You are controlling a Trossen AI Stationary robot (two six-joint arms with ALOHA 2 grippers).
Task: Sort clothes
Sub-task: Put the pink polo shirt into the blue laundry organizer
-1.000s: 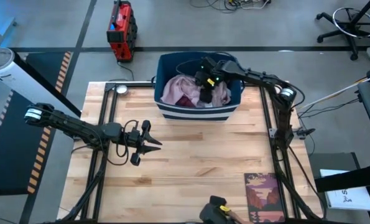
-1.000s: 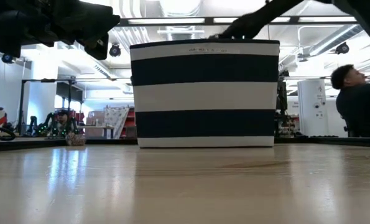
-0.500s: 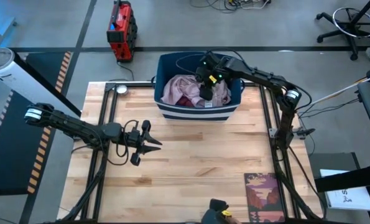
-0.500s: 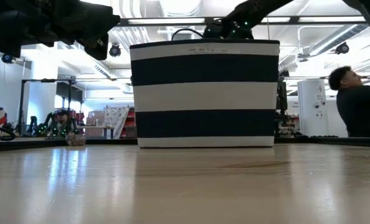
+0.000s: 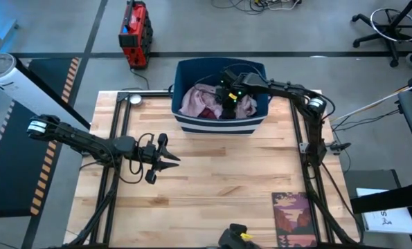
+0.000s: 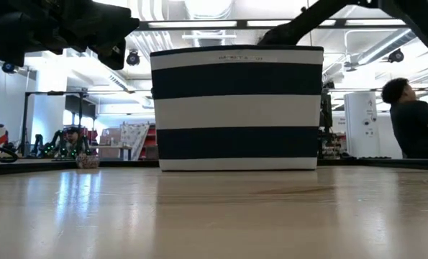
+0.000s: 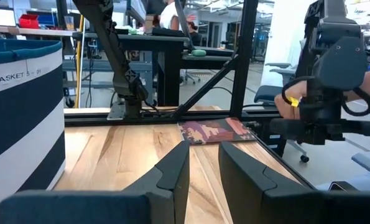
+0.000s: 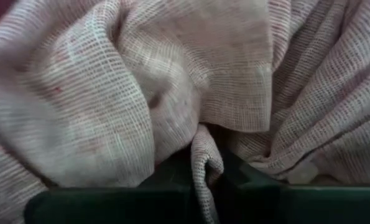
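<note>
High view: I see one bin on the table and two arms. The clothes lie piled in the bin, pink on top. My right gripper is down in the bin, fingers pinched on a fold of pink cloth. My left gripper waits over the table, nearly closed, empty. A dark red garment under the pink shows.

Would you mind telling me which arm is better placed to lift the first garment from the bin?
The right. Its tool is already down in the bin, fingers pinching a fold of the mauve-pink garment. The left tool hangs over bare table, away from the bin.
</note>
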